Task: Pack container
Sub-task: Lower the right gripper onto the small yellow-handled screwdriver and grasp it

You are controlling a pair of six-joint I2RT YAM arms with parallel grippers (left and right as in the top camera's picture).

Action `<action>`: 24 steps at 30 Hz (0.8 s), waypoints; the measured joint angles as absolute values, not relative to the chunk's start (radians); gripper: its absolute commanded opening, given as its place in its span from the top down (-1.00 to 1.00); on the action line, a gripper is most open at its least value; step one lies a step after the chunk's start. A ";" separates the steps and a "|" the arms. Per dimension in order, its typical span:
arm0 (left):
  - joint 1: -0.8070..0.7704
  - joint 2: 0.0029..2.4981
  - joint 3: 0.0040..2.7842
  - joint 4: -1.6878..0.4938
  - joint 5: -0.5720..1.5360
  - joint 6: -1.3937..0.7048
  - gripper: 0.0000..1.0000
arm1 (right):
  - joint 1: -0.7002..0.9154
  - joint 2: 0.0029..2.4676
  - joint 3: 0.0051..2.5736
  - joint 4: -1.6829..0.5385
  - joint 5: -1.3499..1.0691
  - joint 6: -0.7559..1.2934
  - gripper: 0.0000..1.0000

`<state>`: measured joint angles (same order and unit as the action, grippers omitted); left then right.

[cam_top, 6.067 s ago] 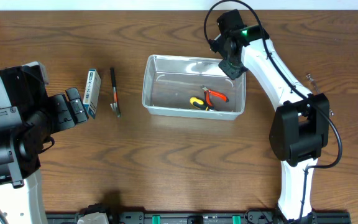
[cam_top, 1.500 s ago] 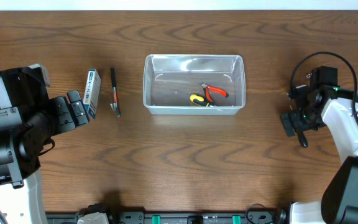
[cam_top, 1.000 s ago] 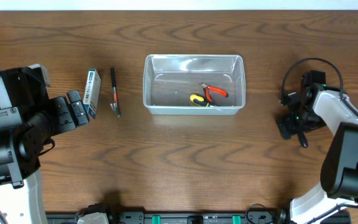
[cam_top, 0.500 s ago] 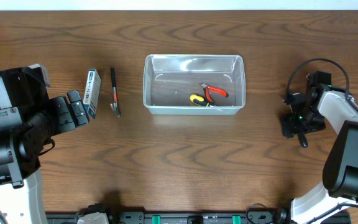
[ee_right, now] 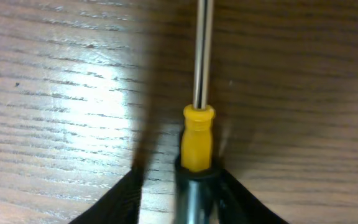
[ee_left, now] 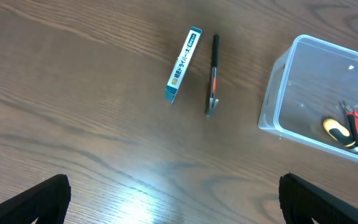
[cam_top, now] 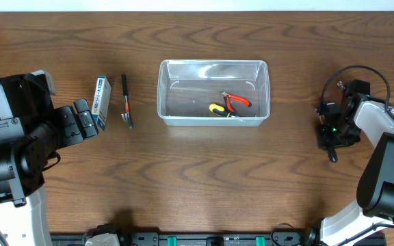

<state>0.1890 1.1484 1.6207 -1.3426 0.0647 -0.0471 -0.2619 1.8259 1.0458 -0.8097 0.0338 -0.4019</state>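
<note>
The clear plastic container (cam_top: 213, 63) stands mid-table and holds red-handled pliers (cam_top: 237, 102) and a yellow-handled tool (cam_top: 217, 110). It also shows in the left wrist view (ee_left: 272, 99). My right gripper (cam_top: 332, 133) is down at the table on the far right. In the right wrist view its fingers (ee_right: 180, 174) straddle a screwdriver (ee_right: 197, 140) with a black handle, yellow collar and steel shaft. A gap of wood shows beside the left finger. My left gripper (ee_left: 176, 205) is wide open and empty at the left edge (cam_top: 84, 119).
A small blue-and-white box (cam_top: 101, 102) and a slim black tool (cam_top: 126, 101) lie side by side left of the container. Both show in the left wrist view: the box (ee_left: 183, 63) and the tool (ee_left: 213, 74). The screwdriver's end (cam_top: 332, 156) sticks out below the right gripper.
My right arm left the container's far right corner and swung down to the table's right side. In the last second its gripper shifted right onto the screwdriver. The left arm has not moved.
</note>
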 measured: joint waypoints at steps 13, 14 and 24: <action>0.189 1.148 1.621 -1.343 0.065 -0.047 -0.96 | -0.262 1.826 1.046 -0.809 0.034 -0.402 0.56; 0.189 1.148 1.621 -1.343 0.065 -0.047 -0.96 | -0.262 1.826 1.046 -0.809 0.035 -0.401 0.56; 0.189 1.148 1.621 -1.343 0.065 -0.047 -0.96 | -0.262 1.826 1.046 -0.808 0.036 -0.401 0.68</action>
